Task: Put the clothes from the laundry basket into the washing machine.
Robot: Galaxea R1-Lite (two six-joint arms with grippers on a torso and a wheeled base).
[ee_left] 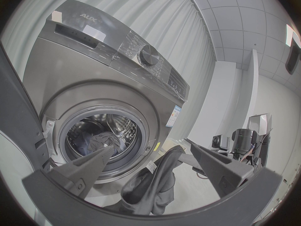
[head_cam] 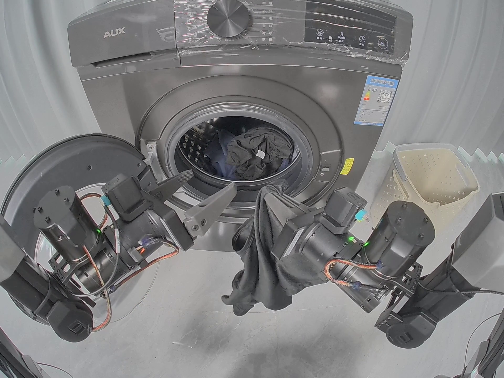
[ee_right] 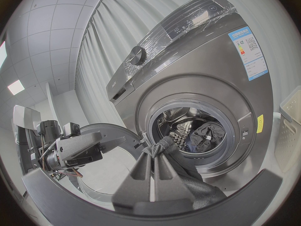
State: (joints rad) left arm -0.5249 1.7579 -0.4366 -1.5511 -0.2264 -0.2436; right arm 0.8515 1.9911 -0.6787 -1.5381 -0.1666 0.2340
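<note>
Nearest to us, a dark grey garment [head_cam: 262, 269] hangs from the right tool [ee_right: 154, 157]. The two fingers are clenched together on its bunched upper end. From there the cloth falls in loose, soft folds over the tool's body and ends in a crumpled lower edge above the pale floor [head_cam: 184, 316], without touching it. In the left wrist view we see a small white label [ee_left: 150, 166] on the fabric. The garment is outside the machine, just in front of the lower rim of the round opening.

The right arm comes in from the robot's right side and is bent at the elbow. Its wrist points up and forward toward the opening. The left arm comes in from the left side in the same manner. The left tool [head_cam: 210, 182] is released: its fingers are spread wide, they hold nothing, and their tips are near the lower left rim of the opening.

Behind both tools stands the grey washing machine [head_cam: 262, 85]. Its round door [head_cam: 68, 164] is swung fully open to the left. Inside the drum lies a pile of dark clothes [head_cam: 257, 153], black over dark blue, with a small white tag on it. Farther to the right, beside the machine, a cream perforated laundry basket [head_cam: 436, 179] stands on the floor.
</note>
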